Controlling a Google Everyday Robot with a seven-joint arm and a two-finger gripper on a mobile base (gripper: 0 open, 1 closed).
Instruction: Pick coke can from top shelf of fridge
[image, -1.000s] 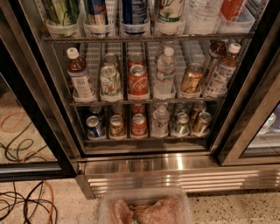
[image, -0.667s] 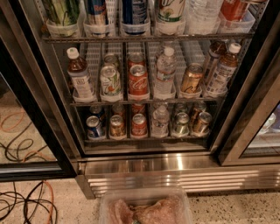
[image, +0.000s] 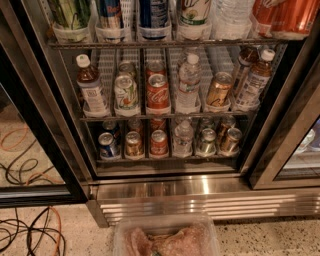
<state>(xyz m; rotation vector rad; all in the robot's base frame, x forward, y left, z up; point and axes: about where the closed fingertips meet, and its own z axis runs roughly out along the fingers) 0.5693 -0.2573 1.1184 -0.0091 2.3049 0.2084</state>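
Observation:
The fridge (image: 165, 192) stands ahead with its glass door open and a ribbed steel base. The top shelf (image: 165, 44) is the highest wire rack in view and carries tall cans and bottles in clear cup holders. A red coke can (image: 157, 92) with white script stands in the middle of the rack below it, between a white-and-green can (image: 126, 93) and a water bottle (image: 189, 82). A gold-bronze can (image: 219, 90) stands further right. Another red can (image: 159, 142) is on the lowest rack. My gripper is not in view.
A clear plastic tub (image: 165, 237) with pinkish contents sits on the floor before the fridge base. Black and orange cables (image: 30, 230) lie on the floor at the left. Black door frames (image: 45, 125) flank the opening, with a second glass door (image: 295, 150) at the right.

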